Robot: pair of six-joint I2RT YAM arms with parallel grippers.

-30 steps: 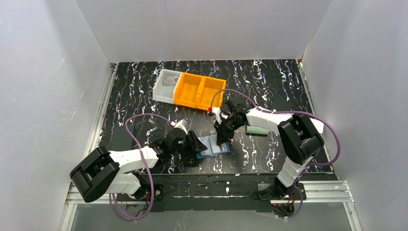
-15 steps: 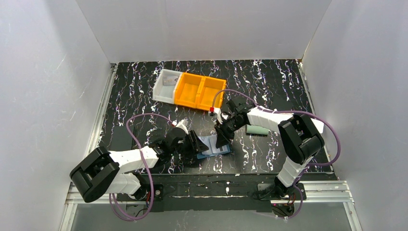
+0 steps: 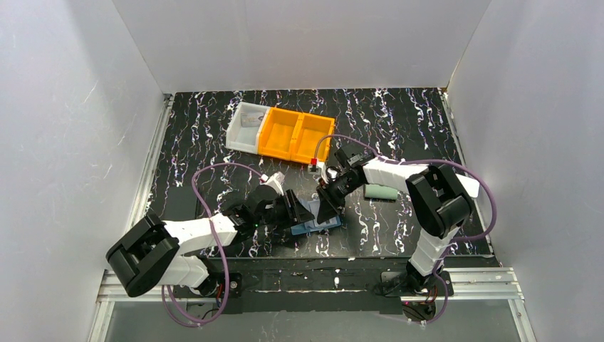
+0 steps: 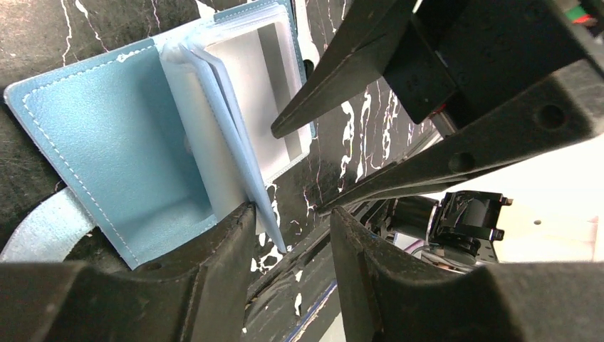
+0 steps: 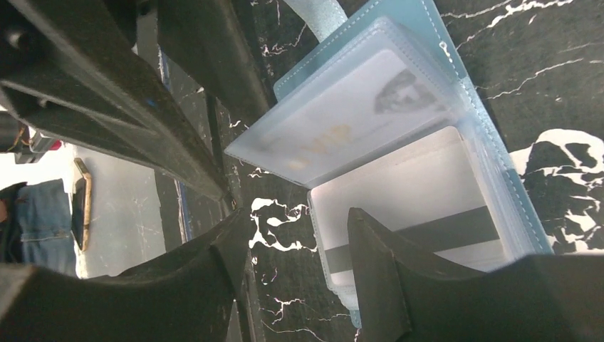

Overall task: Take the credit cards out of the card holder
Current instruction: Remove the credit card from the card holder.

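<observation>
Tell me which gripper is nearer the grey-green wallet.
Right. The right gripper is over the open blue card holder, left of the wallet; the left gripper is at the holder's left edge, farther from it.

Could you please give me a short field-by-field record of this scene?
card holder: lying open on the table
credit cards: in the clear sleeves, none out
left end effector: open, at one sleeve's corner
right end effector: open, above the striped card
elsewhere: orange bin, white bin, grey-green wallet
</observation>
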